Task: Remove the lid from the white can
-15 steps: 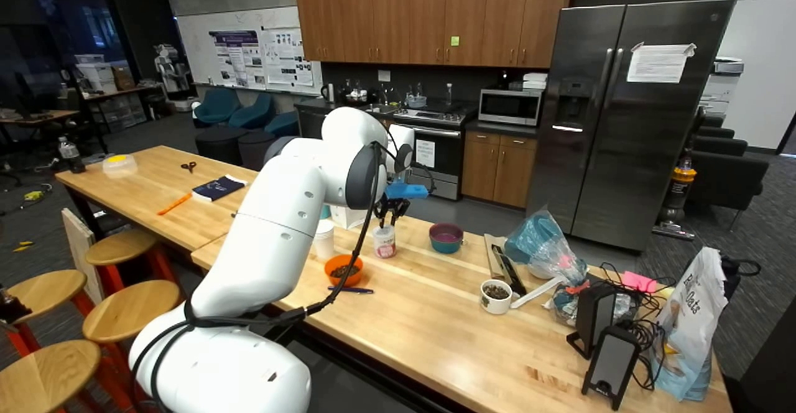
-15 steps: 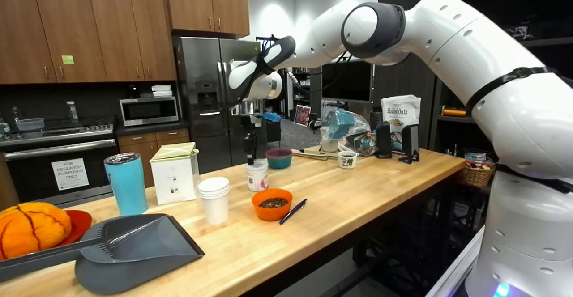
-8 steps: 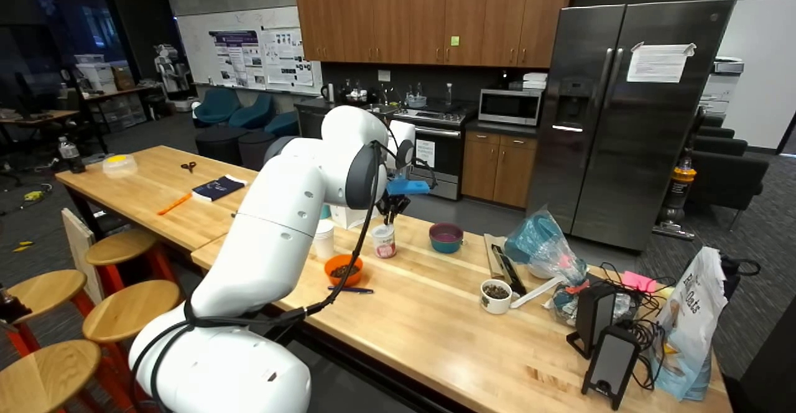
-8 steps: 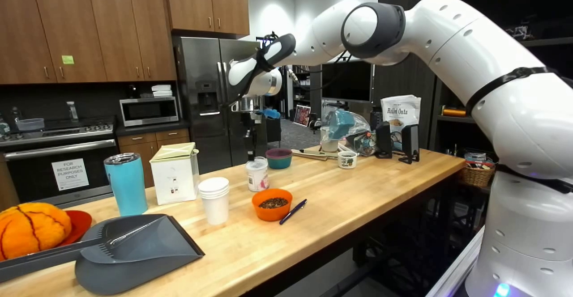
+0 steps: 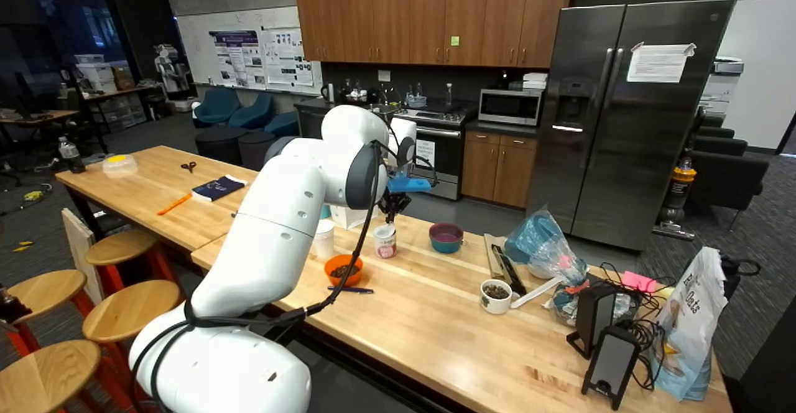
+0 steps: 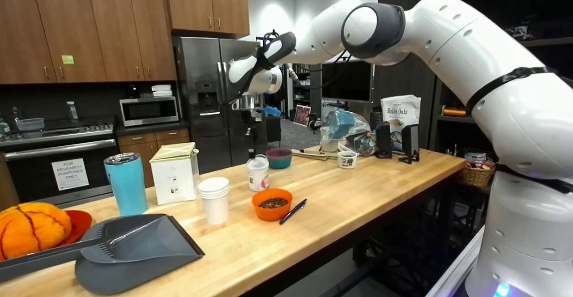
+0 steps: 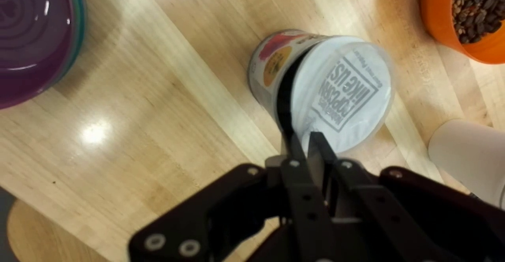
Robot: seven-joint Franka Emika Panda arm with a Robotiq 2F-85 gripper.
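The lid [image 7: 353,96] is now pinched and tilted by the narrowed gripper [image 7: 306,145] — the white can [image 6: 258,180] just below; removal seems begun.

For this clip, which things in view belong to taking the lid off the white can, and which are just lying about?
Part of the job:
white can
clear lid, at the can's top
jaws, at the lid's edge

Just lying about, among others:
orange bowl
pen
stacked white cups
white box
blue tumbler
grey dustpan
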